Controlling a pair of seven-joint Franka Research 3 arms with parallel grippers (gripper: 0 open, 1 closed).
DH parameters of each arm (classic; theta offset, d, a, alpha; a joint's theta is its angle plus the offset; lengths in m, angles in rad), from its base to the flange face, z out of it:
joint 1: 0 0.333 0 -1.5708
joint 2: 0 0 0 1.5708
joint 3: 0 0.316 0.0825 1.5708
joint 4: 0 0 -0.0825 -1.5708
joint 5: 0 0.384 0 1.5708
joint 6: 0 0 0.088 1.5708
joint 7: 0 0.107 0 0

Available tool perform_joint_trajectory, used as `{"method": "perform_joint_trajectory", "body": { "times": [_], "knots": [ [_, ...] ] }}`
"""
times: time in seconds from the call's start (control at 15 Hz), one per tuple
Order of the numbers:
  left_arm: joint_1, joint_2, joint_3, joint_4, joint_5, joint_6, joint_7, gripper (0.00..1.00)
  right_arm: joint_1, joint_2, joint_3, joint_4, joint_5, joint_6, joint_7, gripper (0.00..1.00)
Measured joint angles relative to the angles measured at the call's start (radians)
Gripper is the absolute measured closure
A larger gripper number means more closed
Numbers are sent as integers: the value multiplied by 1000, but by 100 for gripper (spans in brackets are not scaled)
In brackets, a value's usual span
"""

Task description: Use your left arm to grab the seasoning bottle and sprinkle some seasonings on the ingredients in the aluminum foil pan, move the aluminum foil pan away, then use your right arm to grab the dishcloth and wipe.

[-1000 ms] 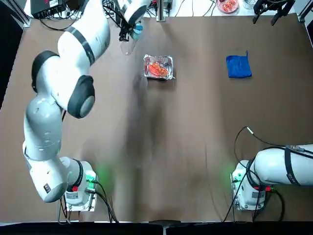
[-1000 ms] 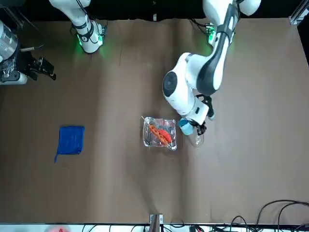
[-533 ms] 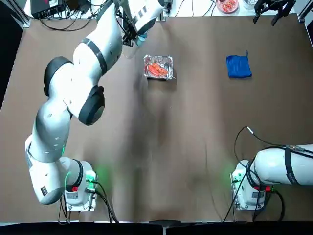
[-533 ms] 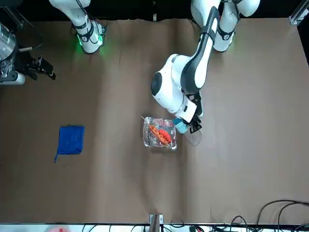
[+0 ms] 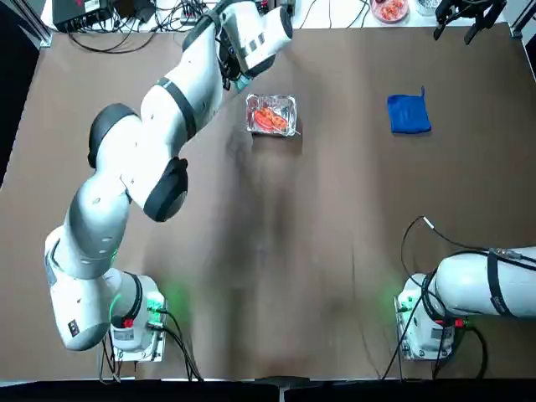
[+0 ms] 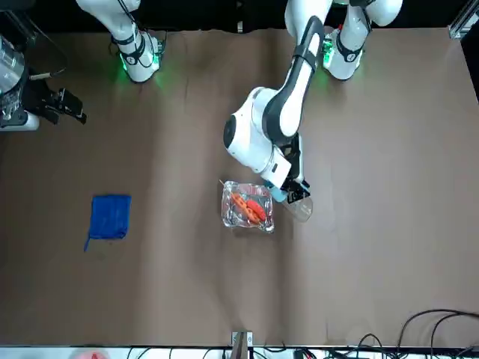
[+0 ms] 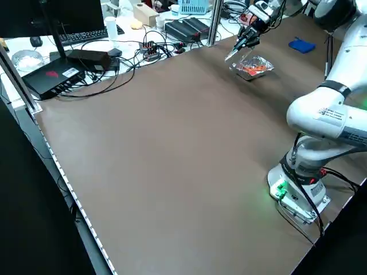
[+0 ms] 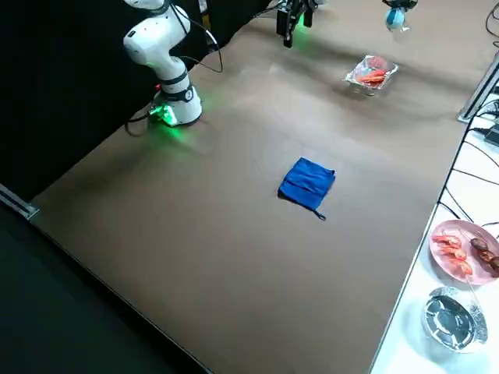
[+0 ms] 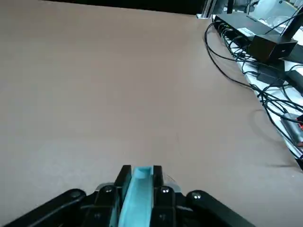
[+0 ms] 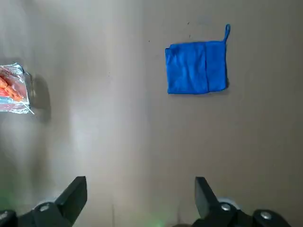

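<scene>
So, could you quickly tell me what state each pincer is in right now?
Left pincer: closed on the seasoning bottle, beside the aluminum foil pan.
Right pincer: open, holding nothing.

Shiny crinkled foil on the aluminum foil pan (image 5: 271, 115) at upper centre of the top view, glinting around glossy orange-red ingredients (image 5: 269, 118), and just left of it the seasoning bottle (image 6: 297, 207) shows clear, see-through plastic with a smooth light-blue cap. Upper right, the dishcloth (image 5: 409, 113) is soft, matt royal-blue fabric on a flat, dull brown table (image 5: 276, 251). The left arm (image 5: 151, 142) wears glossy white shells with smooth grey joints, its left gripper (image 6: 293, 192) matt black.
</scene>
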Motion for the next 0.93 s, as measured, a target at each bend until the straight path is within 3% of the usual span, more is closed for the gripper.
{"method": "perform_joint_trajectory", "body": {
  "times": [0.27, 0.6, 0.93],
  "knots": [
    [-8, 31, 8, 1, 52, -57, 1, 77, 0, 0, 0, 0, 0, 0, 0, 0],
    [-48, 40, 62, 9, 57, -68, 2, 77, 0, 0, 0, 0, 0, 0, 0, 0],
    [-54, 40, 68, 11, 57, -70, 2, 77, 0, 0, 0, 0, 0, -1, 0, 0]
  ]
}}
